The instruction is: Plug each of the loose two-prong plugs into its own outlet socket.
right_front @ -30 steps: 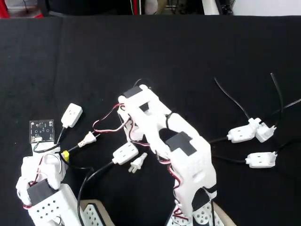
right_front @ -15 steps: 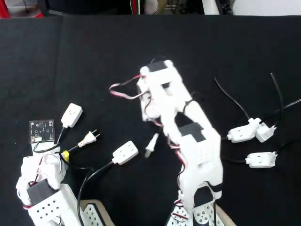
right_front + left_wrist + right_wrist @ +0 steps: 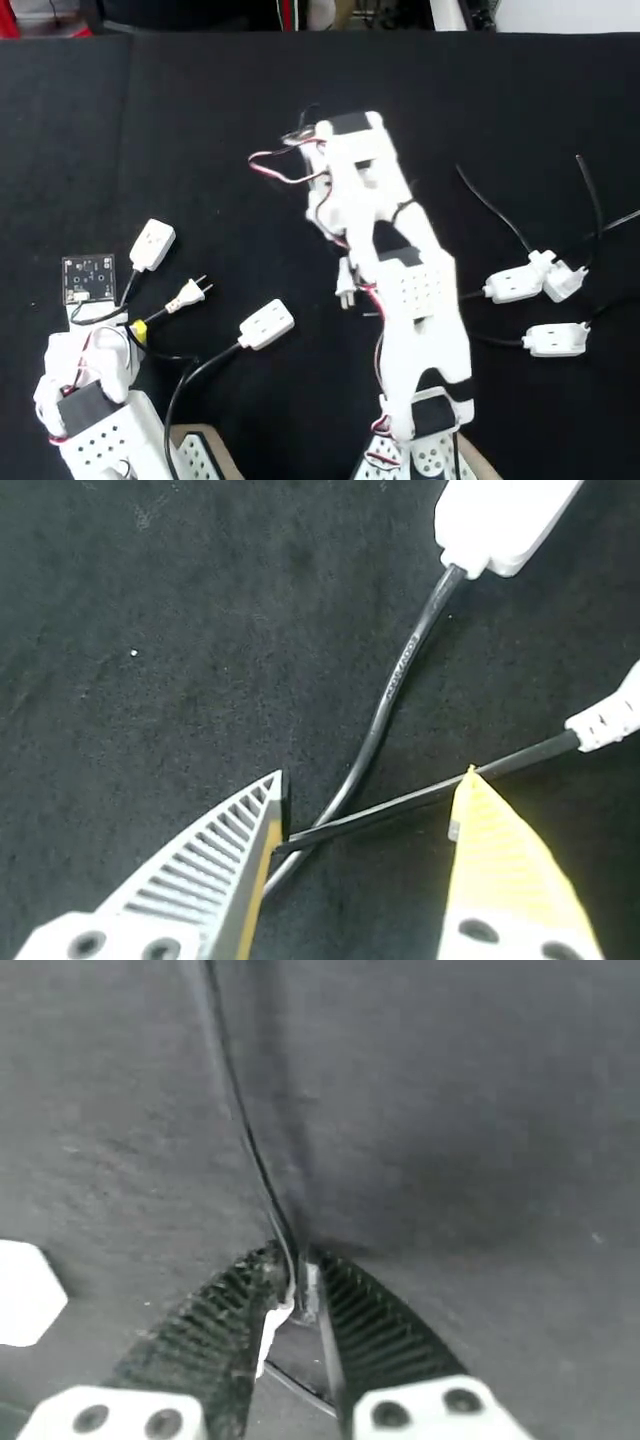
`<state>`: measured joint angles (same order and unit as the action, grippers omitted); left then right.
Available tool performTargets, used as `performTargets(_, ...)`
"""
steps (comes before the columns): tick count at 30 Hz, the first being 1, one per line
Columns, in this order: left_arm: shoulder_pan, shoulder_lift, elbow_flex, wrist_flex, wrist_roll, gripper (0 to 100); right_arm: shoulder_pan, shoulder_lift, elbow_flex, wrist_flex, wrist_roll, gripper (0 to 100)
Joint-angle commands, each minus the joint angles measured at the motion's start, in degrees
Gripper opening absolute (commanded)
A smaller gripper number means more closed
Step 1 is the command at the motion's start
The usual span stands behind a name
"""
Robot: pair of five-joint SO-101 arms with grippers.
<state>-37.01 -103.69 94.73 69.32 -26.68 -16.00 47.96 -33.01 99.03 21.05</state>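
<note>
Right hand point(image 3: 300, 1288): clenched on a two-prong plug point(image 3: 345, 284) at its cord end, probably so that the prongs are free for a socket.
Held plug, place: centre of the high view, well apart from every socket.
Left hand point(image 3: 365, 800): released at lower left; black cords point(image 3: 400, 670) lie between its fingers, not gripped.
Second plug point(image 3: 190, 294): loose on the tabletop point(image 3: 200, 120), between the upper socket point(image 3: 153, 244) and the lower socket point(image 3: 266, 323).
Far-right socket point(image 3: 512, 285): seems already joined.

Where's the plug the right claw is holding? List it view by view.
High view: held plug at the central arm's edge, mid-table.
Right wrist view: pinched in the right claw.
Left wrist view: a loose plug instead.
Shared landmark: black tablecloth.
</note>
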Motion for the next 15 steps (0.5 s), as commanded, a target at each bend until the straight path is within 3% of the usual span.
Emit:
performTargets(1, -0.5, -0.4, -0.2, -0.8, -0.4, 27, -3.4, -0.6, -2.3, 2.2, -0.7, 13.8)
performTargets(7, -0.5, -0.4, -0.2, -0.8, -0.4, 27, -5.3, -0.6, -2.2, 2.2, -9.9, 31.9)
performTargets(15, -0.5, -0.4, -0.2, -0.8, -0.4, 27, -1.5, -8.7, 5.4, 2.3, -13.8, 32.5)
